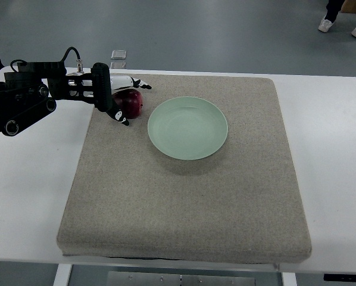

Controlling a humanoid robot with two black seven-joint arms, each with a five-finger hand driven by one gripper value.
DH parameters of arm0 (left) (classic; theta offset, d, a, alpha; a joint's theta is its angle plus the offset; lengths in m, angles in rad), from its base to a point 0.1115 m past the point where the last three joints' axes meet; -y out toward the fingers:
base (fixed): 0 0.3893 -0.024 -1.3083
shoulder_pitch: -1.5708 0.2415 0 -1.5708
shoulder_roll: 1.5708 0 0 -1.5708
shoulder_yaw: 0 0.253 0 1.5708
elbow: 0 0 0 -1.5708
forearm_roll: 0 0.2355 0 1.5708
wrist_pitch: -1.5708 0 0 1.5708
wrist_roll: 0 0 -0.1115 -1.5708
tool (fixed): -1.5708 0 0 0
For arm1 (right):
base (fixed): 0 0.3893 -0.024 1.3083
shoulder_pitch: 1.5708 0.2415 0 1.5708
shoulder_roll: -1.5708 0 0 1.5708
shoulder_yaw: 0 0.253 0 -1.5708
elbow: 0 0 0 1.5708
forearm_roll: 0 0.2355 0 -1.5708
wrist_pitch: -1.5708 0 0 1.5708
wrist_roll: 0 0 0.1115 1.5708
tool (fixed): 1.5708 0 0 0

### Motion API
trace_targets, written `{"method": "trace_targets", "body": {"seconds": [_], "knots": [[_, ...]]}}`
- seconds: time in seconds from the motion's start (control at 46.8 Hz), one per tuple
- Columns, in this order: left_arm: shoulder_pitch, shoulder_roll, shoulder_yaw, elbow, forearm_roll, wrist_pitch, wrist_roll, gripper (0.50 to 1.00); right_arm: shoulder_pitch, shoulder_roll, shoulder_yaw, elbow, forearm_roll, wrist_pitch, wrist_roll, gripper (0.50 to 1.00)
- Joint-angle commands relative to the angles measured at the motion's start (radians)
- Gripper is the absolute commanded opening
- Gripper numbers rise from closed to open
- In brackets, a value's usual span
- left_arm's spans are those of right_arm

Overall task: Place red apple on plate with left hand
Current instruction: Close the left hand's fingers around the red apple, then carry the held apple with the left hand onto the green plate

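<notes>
Red apple [131, 103] looks firm, smooth, a little slippery, moderately heavy; left hand [121, 98] is at its sides, fingers open about it; pale green plate [188, 127] sits just beside.

One steep top view is given from the robot's side. The table [333, 149] is seen whole-width, floor [225, 30] toward 12 o'clock.

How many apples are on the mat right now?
1. The apple sits at the mat's far left corner, just left of the plate, with the left hand open about it. Nothing suggests another is hidden.
</notes>
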Motion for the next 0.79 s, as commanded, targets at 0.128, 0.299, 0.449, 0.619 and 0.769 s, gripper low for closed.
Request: {"method": "trace_targets", "body": {"seconds": [0.128, 0.299, 0.449, 0.619, 0.769], "knots": [[-0.001, -0.005, 0.019, 0.006, 0.0, 0.017, 0.0, 0.969, 0.0, 0.0, 0.0, 0.0, 0.0, 0.0, 0.0, 0.932], [-0.001, -0.006, 0.021, 0.008, 0.002, 0.049, 0.0, 0.934, 0.0, 0.0, 0.0, 0.0, 0.0, 0.0, 0.001, 0.93], [-0.003, -0.008, 0.03, 0.008, 0.003, 0.054, 0.0, 0.859, 0.0, 0.0, 0.0, 0.0, 0.0, 0.0, 0.0, 0.93], [-0.003, -0.006, 0.05, 0.008, 0.064, 0.057, 0.0, 0.733, 0.0, 0.0, 0.0, 0.0, 0.0, 0.0, 0.0, 0.932], [-0.005, -0.008, 0.05, 0.009, 0.072, 0.058, 0.0, 0.632, 0.0, 0.0, 0.0, 0.0, 0.0, 0.0, 0.0, 0.93]]}}
